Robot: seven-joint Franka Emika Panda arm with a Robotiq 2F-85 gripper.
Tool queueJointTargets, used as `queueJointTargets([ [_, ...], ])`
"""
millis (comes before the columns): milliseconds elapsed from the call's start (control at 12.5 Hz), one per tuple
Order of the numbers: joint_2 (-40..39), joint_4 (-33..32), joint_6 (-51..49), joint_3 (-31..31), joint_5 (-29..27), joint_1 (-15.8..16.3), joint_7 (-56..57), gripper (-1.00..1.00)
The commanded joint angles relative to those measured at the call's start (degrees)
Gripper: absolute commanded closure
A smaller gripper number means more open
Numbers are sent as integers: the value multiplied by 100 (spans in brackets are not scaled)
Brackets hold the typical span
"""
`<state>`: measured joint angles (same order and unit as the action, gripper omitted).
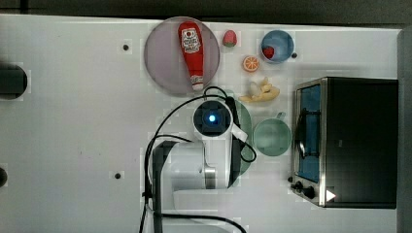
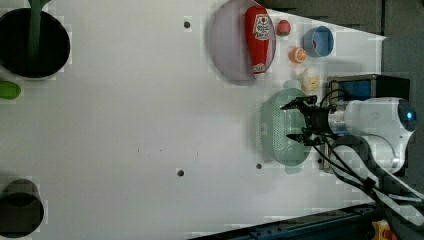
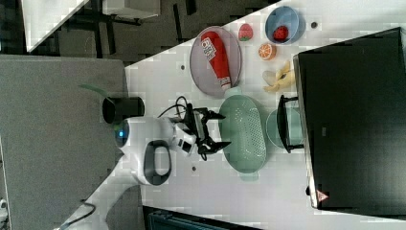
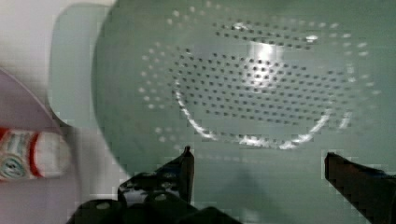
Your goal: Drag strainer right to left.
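Strainer [image 3: 243,134], one of its kind, lies just beside one cup [image 3: 274,128] on the right view's right, under the wide-open end effector [image 3: 216,129], with bare table [image 2: 125,125] stretching away.

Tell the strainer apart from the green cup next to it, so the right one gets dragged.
The strainer is a long oval, while the cup is round. The strainer is clearly the bigger of the two. The strainer is dotted with small holes; the cup shows a plain, unpierced inside. The strainer has flat tabs at its ends, whereas the cup has a small handle on its rim. Both are the same pale mint green and sit side by side in front of the oven.
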<state>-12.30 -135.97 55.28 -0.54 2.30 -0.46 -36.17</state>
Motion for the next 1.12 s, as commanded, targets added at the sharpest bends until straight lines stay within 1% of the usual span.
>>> queueJointTargets([
  [80, -445, -138, 474, -8, -22, 17, -632, -100],
  [320, -861, -189, 999, -34, -86, 46, -637, -100],
  [480, -1044, -192, 1052, -69, -113, 83, -677, -100],
  [880, -1125, -175, 1054, -141, -212, 295, -803, -100],
  [1040, -1125, -153, 1055, -149, -240, 436, -846, -100],
  [1120, -1126, -143, 1054, -164, -347, 527, -1023, -100],
])
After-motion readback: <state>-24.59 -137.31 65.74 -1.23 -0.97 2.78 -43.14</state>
